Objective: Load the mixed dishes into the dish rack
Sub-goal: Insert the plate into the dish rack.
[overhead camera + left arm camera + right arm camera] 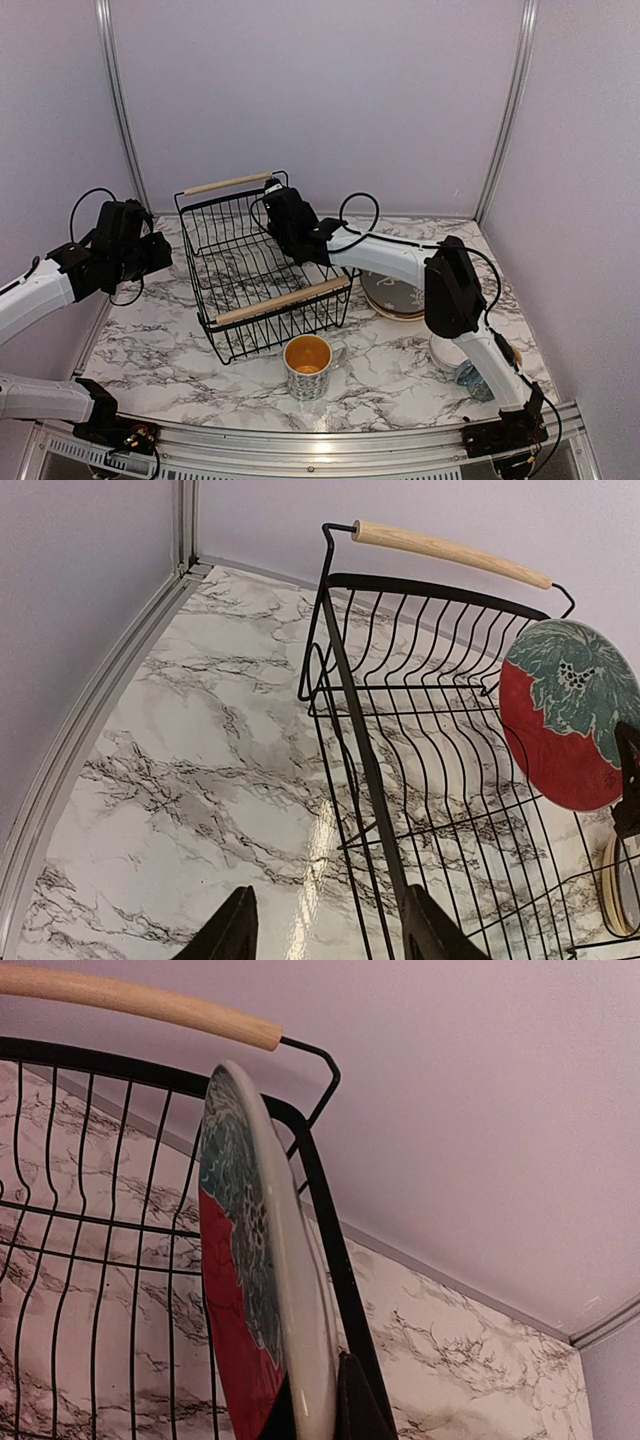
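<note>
Holding the red plate with teal leaf on edge, the right gripper is pinched narrow on the plate's rim. The plate stands almost upright inside the dish rack, in the corner that sits at the upper middle of the top view, just below the far wooden handle and close beside the end wall. Whether its rim already touches the floor wires cannot be told.

The left gripper hovers outside the rack at the left of the top view, jaws moderately apart with nothing between them.

Outside the rack, a mug stands upright on the marble table at lower centre, and the dark grey plate lies to the right of the rack. Loading appears to be at an early stage.

Recommended practice for the step in hand:
- Lower the plate until its edge seats between two floor wires.
- Keep its face parallel to the end wall.
- Confirm that it leans on a wire before release.
- Open the jaws slowly, then withdraw straight up, clear of the handle.

Principal risk: the plate may roll or tip flat if it is released unsupported.
</note>
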Motion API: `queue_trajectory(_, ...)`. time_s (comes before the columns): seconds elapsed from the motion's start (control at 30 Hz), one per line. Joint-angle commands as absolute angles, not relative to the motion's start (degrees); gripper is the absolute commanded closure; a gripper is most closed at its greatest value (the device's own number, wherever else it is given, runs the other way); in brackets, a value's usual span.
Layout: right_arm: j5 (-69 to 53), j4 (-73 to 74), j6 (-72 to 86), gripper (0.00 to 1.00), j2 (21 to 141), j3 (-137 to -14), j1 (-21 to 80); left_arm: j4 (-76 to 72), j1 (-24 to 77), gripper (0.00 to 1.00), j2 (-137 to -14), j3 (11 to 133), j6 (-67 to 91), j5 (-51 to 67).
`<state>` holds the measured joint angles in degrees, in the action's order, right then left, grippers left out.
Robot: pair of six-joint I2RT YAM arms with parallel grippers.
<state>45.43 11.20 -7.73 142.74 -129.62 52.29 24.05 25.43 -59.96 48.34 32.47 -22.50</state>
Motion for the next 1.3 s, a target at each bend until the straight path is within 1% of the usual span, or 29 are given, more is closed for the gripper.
queue_trajectory(0.0, 48.48, 2.4, -7.58, 1.0, 141.7, -135.04, 52.98, 22.6, 25.32, 0.49, -60.59, 47.21, 31.89, -21.5)
queue_trajectory(0.2, 48.25, 2.1, -7.56, 0.99, 142.26, -135.09, 52.94, 22.4, 25.32, 0.49, -60.7, 46.81, 32.17, -20.84)
queue_trajectory(0.27, 48.13, 1.96, -7.56, 0.86, 142.5, -135.3, 53.0, 22.33, 25.32, 0.49, -60.66, 46.76, 32.22, -20.75)
queue_trajectory(0.3, 47.9, 1.94, -7.62, 0.82, 142.55, -135.41, 52.95, 22.39, 25.32, 0.49, -60.71, 46.8, 32.23, -20.77)
queue_trajectory(0.37, 47.68, 1.77, -7.65, 0.81, 142.75, -135.69, 52.99, 22.36, 25.32, 0.49, -60.62, 46.74, 32.18, -20.61)
queue_trajectory(0.57, 47.8, 1.32, -8.0, 0.82, 143.0, -135.93, 53.0, 22.73, 25.32, 0.49, -60.17, 46.55, 32.44, -20.35)
queue_trajectory(0.63, 47.5, 1.68, -7.85, 0.8, 142.72, -135.97, 52.98, 22.93, 25.32, 0.49, -60.08, 46.53, 32.5, -20.3)
queue_trajectory(0.77, 45.79, 3.08, -7.42, 0.64, 141.27, -136.47, 52.97, 23.01, 25.36, 0.48, -59.63, 46.38, 32.71, -20.3)
queue_trajectory(0.83, 43.05, 4.86, -6.7, 0.57, 140.01, -137.14, 53.08, 22.98, 25.33, 0.48, -59.44, 46.34, 32.94, -20.22)
queue_trajectory(1.13, 35.6, 9.12, -5.68, 0.44, 136.05, -137.82, 53.37, 23.18, 25.38, 0.48, -58.34, 46.47, 33.78, -19.18)
queue_trajectory(1.27, 29.45, 11.38, -6.61, 0.25, 133.19, -137.77, 53.5, 23.36, 25.4, 0.48, -57.52, 46.6, 34.01, -19.44)
